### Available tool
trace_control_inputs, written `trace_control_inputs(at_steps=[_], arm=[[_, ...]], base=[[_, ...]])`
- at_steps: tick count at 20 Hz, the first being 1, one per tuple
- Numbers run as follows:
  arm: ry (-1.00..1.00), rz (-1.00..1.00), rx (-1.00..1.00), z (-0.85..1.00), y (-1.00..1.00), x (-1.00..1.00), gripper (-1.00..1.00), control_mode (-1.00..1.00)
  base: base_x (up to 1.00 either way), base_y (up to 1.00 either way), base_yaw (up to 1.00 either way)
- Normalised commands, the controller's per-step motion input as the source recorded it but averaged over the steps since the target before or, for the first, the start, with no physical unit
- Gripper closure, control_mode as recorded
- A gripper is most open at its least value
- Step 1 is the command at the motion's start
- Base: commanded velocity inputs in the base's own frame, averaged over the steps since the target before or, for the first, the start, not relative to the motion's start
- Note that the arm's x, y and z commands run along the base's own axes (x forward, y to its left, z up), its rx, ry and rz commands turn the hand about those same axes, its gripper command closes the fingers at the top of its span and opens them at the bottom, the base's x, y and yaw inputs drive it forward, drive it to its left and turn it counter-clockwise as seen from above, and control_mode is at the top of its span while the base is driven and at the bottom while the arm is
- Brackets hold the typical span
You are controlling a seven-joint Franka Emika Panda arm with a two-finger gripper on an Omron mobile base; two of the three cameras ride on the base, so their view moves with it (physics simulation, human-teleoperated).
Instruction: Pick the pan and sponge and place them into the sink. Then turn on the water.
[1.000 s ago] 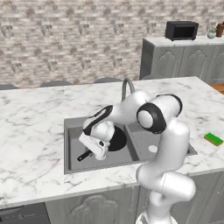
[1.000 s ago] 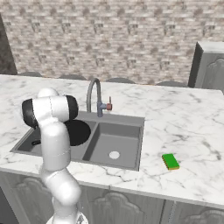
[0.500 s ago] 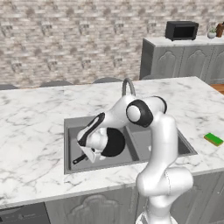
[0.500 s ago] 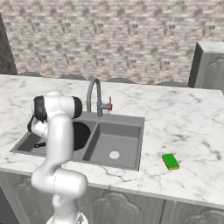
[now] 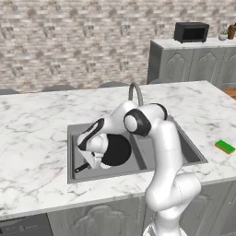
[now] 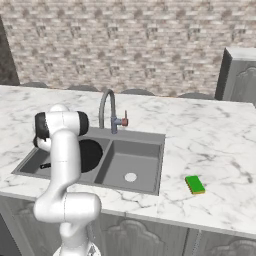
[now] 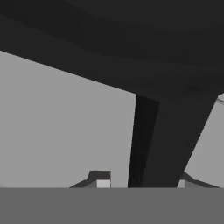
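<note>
The pan (image 5: 116,149) is now held in the left basin of the sink (image 5: 192,152), its round black body tilted up steeply from the basin floor and its long handle reaching toward the basin's front left corner. Over the last second the arm has kept much the same place over that basin, tipping the pan more upright, and the gripper (image 5: 94,160) now sits low over the handle end. In the hand view the handle (image 7: 144,144) rises as a dark bar between the two finger tips (image 7: 103,183), with a sliver of grey showing on either side — so the jaws appear to stand narrowly apart, clamped on the handle, as they were a second ago. I judge this as the pan still being held: the first object is not yet delivered. The sponge (image 6: 195,184) has not moved; it rests on the marble bench (image 6: 210,145) to the right of the sink, well apart from the arm. The faucet (image 6: 107,110) stands behind the divider between the basins, and no stream runs from it. What remains, then, is to set the pan down, lift clear of the handle without dragging it, cross over to the sponge, drop it in the sink, and only then open the water.
</note>
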Motion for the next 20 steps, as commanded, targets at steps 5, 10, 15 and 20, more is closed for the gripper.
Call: trace_control_inputs(at_steps=[5,10,15,20], arm=[[0.11,0.02,0.02,-0.33,0.00,0.00,1.00,-1.00],[0.12,0.03,0.04,-0.47,0.00,-0.05,1.00,-1.00],[0.11,0.04,0.00,-0.61,0.00,-0.21,1.00,-1.00],[0.04,0.02,0.00,-0.47,0.00,-0.15,1.00,-1.00]], base=[[0.00,0.00,0.00],[0.00,0.00,0.00],[0.00,0.00,0.00],[0.00,0.00,0.00]])
